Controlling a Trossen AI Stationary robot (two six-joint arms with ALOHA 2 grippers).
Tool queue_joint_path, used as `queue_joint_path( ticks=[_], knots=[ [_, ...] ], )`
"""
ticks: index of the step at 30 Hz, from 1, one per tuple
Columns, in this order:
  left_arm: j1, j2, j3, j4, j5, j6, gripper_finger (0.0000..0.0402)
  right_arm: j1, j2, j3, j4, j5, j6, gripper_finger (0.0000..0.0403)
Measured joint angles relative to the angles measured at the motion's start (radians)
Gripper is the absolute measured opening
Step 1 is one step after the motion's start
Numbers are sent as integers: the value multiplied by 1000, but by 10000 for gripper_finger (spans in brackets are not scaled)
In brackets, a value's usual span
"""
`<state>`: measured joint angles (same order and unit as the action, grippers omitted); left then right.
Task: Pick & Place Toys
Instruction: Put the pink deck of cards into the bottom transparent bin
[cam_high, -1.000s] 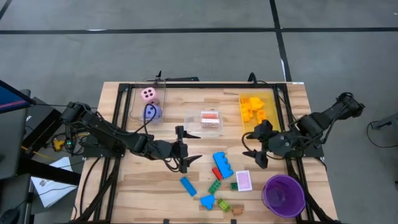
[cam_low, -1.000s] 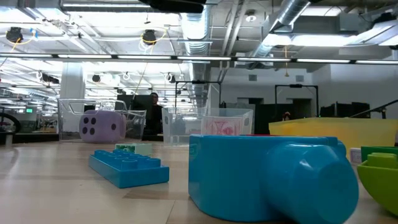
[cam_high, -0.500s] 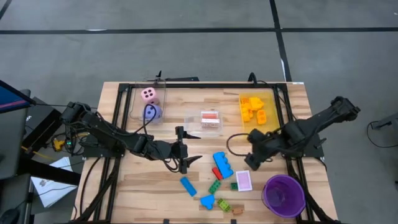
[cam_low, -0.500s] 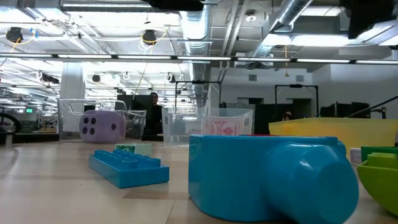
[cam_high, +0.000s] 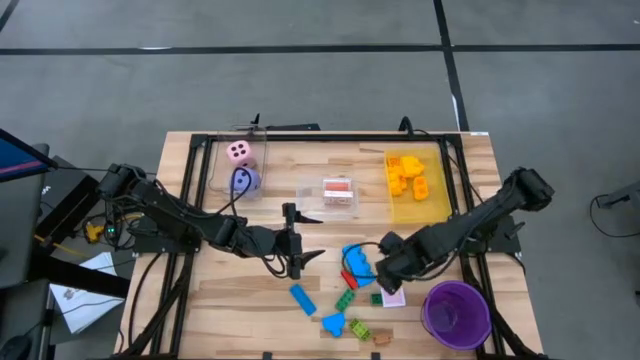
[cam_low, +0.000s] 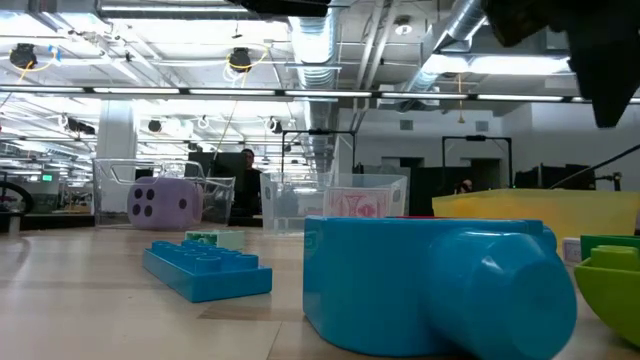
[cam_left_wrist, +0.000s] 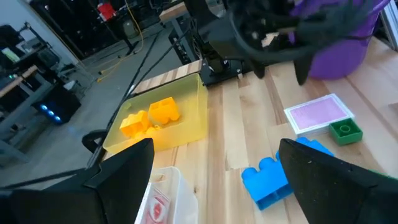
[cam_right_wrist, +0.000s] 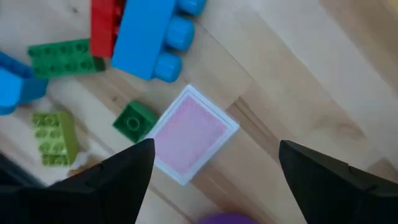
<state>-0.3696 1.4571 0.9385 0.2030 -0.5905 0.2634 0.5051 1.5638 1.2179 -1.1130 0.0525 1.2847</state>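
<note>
Loose on the table (cam_high: 200, 300) toward its front edge lie a big blue brick (cam_high: 357, 262) touching a red brick (cam_high: 348, 278), a flat blue brick (cam_high: 302, 299), green bricks (cam_high: 345, 300), and a pink-backed card (cam_right_wrist: 188, 135) lying flat. Near the back edge, yellow and orange bricks (cam_high: 410, 172) sit piled in the yellow bin (cam_high: 436, 203); a pink die (cam_high: 239, 152) and a purple die (cam_high: 245, 179) sit in a clear bin (cam_high: 212, 170) toward the back left corner.

I see a big purple cup (cam_high: 456, 313) near the table's corner. A yellow bin (cam_high: 432, 201) and two clear bins (cam_high: 340, 208) sit on the wooden table (cam_high: 180, 310).
</note>
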Motion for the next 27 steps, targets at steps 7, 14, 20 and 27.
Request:
queue_joint_path(
  ticks=[7,14,20,27],
  knots=[
    [33,0,-1,110,-1,120,342,12,70,0,64,-33,92,336],
    [74,-63,-1,178,-144,245,342,18,79,0,93,-49,270,336],
    [92,-180,-27,175,-234,234,342,47,98,0,94,27,440,336],
    [107,-284,-59,183,-247,141,342,87,187,-1,89,60,638,336]
  ],
)
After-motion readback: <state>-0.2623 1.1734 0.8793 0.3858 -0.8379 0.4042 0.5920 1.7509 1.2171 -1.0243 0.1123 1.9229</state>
